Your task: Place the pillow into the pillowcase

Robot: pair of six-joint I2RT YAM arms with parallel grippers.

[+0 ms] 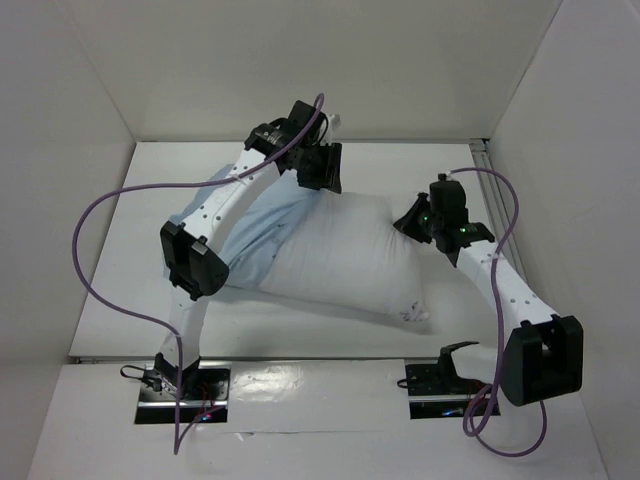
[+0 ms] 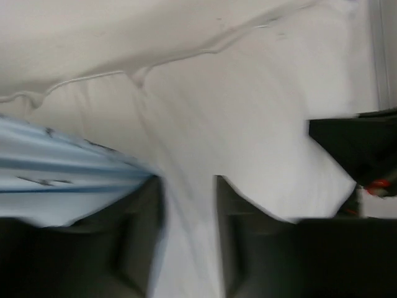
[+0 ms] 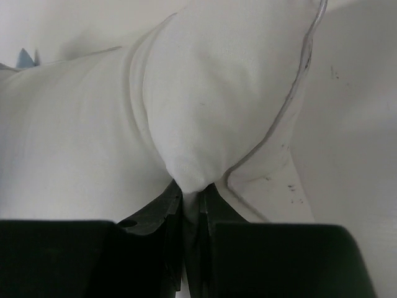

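The pillow point(image 1: 345, 265) lay across the table point(image 1: 115, 300), with its left part already inside the blue pillowcase point(image 1: 270, 235). The right gripper point(image 3: 191, 189) was closed on a fold at the pillow's right end, probably to push it deeper. The left gripper point(image 2: 189, 186) stood a little apart at the mouth of the pillowcase, with white cloth between its jaws, and seemed to grip nothing. No label or writing could be read.

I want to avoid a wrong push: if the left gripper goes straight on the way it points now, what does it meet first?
The pillow: its white fabric fills the view ahead of the left gripper, between its parted fingers. The pillowcase lies only to one side. How near the fabric is, I cannot tell.
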